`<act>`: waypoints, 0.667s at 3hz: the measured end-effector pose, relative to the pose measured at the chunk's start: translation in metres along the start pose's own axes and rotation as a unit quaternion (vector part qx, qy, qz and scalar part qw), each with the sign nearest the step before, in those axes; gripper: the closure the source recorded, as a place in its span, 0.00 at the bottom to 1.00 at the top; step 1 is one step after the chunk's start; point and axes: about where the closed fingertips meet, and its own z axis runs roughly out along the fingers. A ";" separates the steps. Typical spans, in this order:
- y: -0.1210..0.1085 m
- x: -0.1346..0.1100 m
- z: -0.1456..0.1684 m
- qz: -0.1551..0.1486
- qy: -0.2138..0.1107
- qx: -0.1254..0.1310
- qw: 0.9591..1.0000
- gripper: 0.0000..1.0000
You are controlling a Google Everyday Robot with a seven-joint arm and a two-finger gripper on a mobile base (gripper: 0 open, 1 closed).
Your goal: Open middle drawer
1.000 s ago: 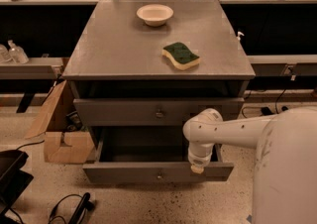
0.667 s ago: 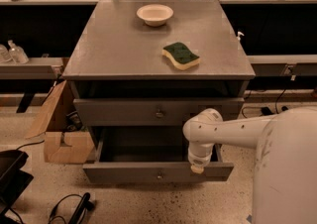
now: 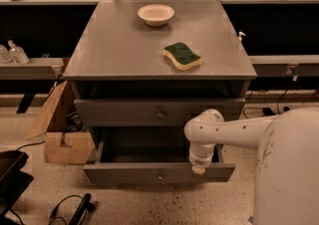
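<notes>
Nothing but the gripper has moved since a second ago. Cardboard box (image 3: 65, 147) on floor at left. Middle drawer (image 3: 124, 173) pulled out, below closed drawer (image 3: 119, 113). Gripper (image 3: 198, 168) points down at its front panel, right of knob (image 3: 160, 174); grip state cannot be told

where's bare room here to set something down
The cabinet top is bare along its left side and front left, away from the bowl and sponge. The open middle drawer looks bare too, but the gripper hangs at its right front corner.
</notes>
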 end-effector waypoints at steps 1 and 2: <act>0.000 0.000 0.000 0.000 0.000 0.000 1.000 0.35; 0.000 0.000 -0.001 0.000 0.000 0.000 1.000 0.12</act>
